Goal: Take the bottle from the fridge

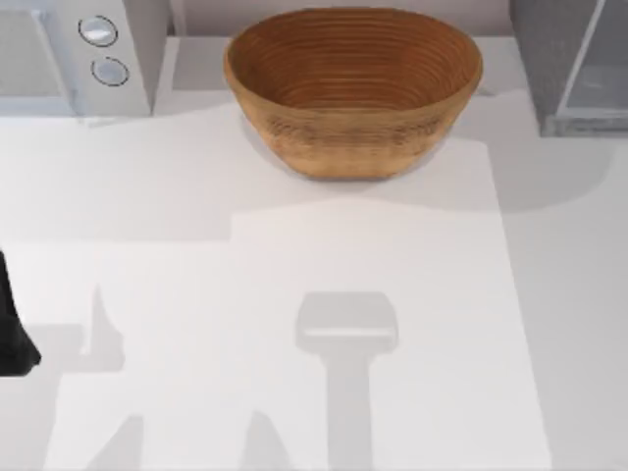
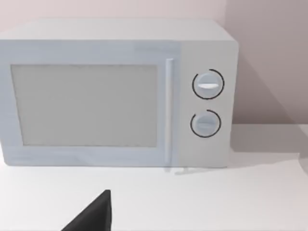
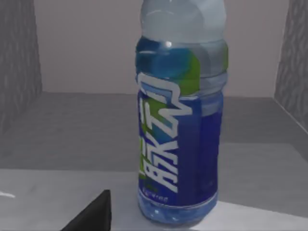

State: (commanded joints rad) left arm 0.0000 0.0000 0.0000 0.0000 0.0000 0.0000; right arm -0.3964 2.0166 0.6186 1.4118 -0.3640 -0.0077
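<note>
Bottle first: our right wrist view looks straight at a clear plastic bottle (image 3: 180, 120) with a blue and green label carrying white lettering. It stands upright on the grey floor of the fridge (image 3: 72, 134), close in front of the camera, with dark grey speckled walls to either side and a pale back wall behind it. Its cap is above the edge of that view, so we cannot tell its colour. A dark wedge of our right arm's gear (image 3: 94, 214) pokes into the near corner of that view; whether those fingers are spread or closed we cannot tell.

From above, the large dark grey boxy fridge (image 1: 549, 59) sits at the far right corner of the white desk (image 1: 294, 294), its pale grey framed door panel (image 1: 599, 74) standing angled outward. Beside it, at the middle of the desk's far edge, sits a round woven brown basket (image 1: 353, 88). A white microwave-like box with two round knobs (image 1: 88, 49) occupies the far left corner.

Our left arm (image 1: 15, 329) shows as a dark shape at the desk's left edge. Its wrist view faces the white box (image 2: 115, 94) head-on across bare desk, and we cannot tell how its fingers stand either.
</note>
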